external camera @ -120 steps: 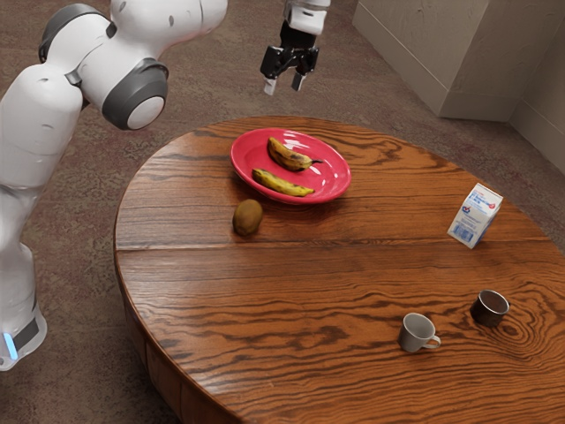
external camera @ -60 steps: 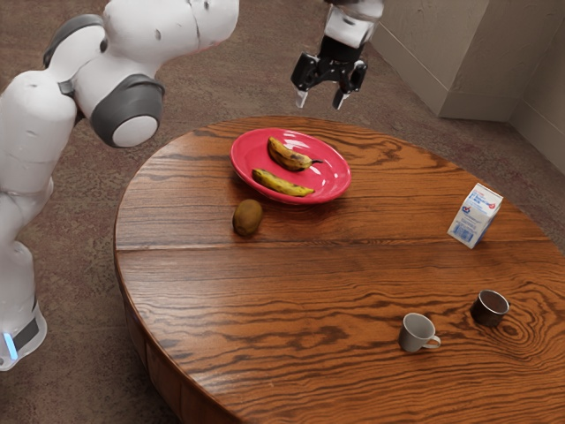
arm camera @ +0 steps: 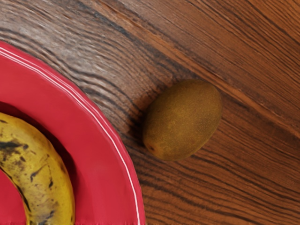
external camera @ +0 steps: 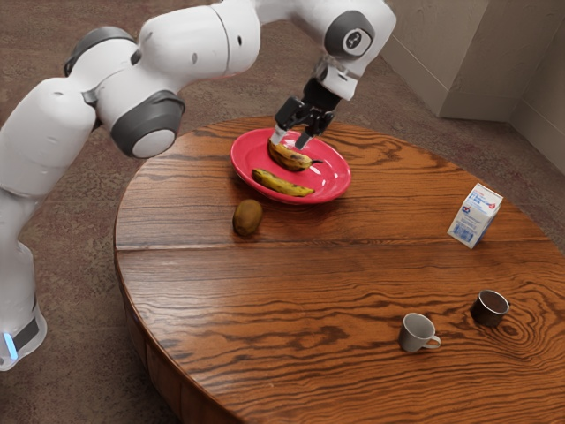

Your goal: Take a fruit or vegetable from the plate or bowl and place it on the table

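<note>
Gripper point(external camera: 290, 141) is held open above the plate point(external camera: 332, 182), presumably so a banana point(external camera: 290, 156) can be straddled. Nothing is grasped.

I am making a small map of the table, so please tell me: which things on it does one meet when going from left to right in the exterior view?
Kiwi → farther banana → light mug with handle → milk carton.

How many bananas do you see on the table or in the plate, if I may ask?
2. Both lie in the red plate: one banana just under the gripper, the other on the kiwi's side.
</note>
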Motion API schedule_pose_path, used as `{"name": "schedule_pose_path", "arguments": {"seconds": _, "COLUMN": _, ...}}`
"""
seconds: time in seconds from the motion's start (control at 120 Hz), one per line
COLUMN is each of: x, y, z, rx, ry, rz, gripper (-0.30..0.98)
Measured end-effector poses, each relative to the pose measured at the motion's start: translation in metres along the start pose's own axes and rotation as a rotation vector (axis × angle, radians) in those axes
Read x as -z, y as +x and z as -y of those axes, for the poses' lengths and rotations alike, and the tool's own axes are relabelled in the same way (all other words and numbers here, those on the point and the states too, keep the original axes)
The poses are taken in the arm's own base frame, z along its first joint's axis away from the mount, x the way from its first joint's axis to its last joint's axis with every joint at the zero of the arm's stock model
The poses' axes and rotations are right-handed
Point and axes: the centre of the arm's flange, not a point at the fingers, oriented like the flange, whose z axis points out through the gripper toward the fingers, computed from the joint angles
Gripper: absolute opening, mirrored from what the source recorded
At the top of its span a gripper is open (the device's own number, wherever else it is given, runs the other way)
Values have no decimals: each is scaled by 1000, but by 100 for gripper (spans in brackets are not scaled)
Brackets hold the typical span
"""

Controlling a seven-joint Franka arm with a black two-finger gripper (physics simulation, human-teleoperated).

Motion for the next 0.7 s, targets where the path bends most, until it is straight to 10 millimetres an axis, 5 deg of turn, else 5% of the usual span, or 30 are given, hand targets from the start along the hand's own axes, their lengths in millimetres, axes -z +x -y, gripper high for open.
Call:
{"name": "schedule_pose_path", "arguments": {"seconds": 0.242, "x": -4, "y": -56, "z": 17, "rx": 156, "ry": -22, "rz": -79, "gripper": 68}}
{"name": "schedule_pose_path", "arguments": {"seconds": 0.7, "x": -4, "y": -49, "z": 33, "rx": 368, "ry": 38, "rz": -112, "gripper": 68}}
